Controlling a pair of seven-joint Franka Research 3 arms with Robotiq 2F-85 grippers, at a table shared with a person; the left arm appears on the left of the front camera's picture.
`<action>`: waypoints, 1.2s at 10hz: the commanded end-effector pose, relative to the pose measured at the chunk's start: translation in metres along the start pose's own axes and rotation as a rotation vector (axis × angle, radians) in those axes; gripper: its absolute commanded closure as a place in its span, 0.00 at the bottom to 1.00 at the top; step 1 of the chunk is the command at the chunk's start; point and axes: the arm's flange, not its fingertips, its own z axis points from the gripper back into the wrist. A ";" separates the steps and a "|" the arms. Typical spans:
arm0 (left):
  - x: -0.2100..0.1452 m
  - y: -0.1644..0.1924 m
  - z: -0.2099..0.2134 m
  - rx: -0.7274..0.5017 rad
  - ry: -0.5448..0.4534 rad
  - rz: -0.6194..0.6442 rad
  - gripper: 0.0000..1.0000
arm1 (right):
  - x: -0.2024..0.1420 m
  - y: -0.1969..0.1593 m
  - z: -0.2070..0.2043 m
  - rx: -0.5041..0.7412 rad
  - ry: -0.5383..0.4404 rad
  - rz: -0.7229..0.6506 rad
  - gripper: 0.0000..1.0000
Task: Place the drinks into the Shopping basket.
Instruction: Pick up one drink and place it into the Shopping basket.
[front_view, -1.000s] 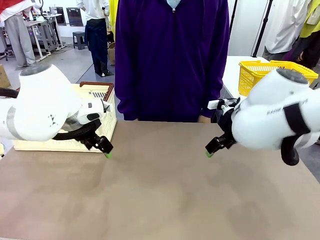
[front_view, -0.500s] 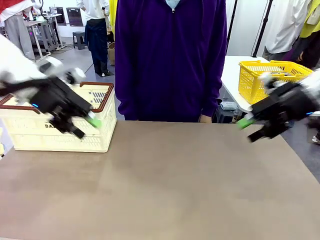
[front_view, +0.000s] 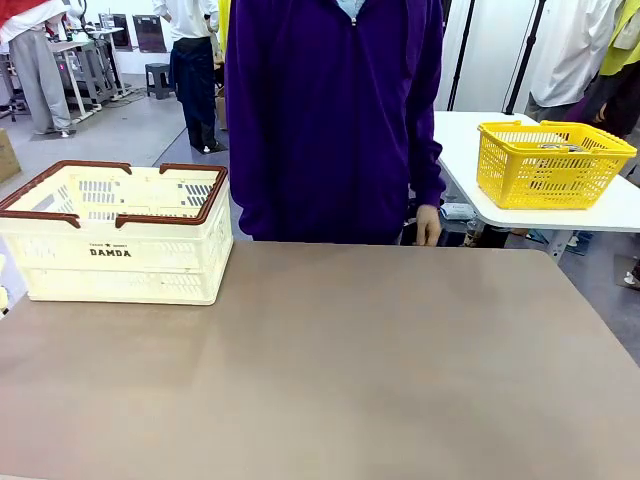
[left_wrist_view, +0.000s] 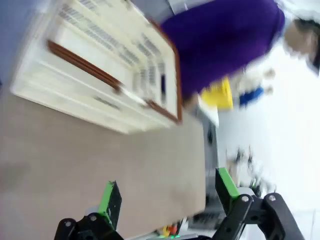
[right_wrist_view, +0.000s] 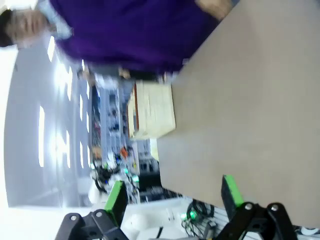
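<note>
One table (front_view: 350, 380) stretches ahead of both claws, with one person (front_view: 340, 120) in purple at its far edge. One Shopping basket (front_view: 120, 250) stands well ahead of your left gripper (left_wrist_view: 166, 180), beyond its wide-spread fingers. It is farther off from your right gripper (right_wrist_view: 174, 182), likewise gaping and holding nothing. One yellow basket (front_view: 555, 165) sits on a side table. By this reckoning no drink is loaded; every can is left for you.
</note>
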 end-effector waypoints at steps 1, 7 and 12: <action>-0.021 0.031 -0.025 -0.017 -0.171 0.108 0.00 | 0.004 -0.016 -0.023 0.040 -0.055 0.049 0.00; 0.008 0.024 0.023 0.007 -0.112 0.083 0.00 | 0.000 0.000 0.000 0.000 0.000 0.000 0.00; 0.008 0.024 0.023 0.007 -0.112 0.083 0.00 | 0.000 0.000 0.000 0.000 0.000 0.000 0.00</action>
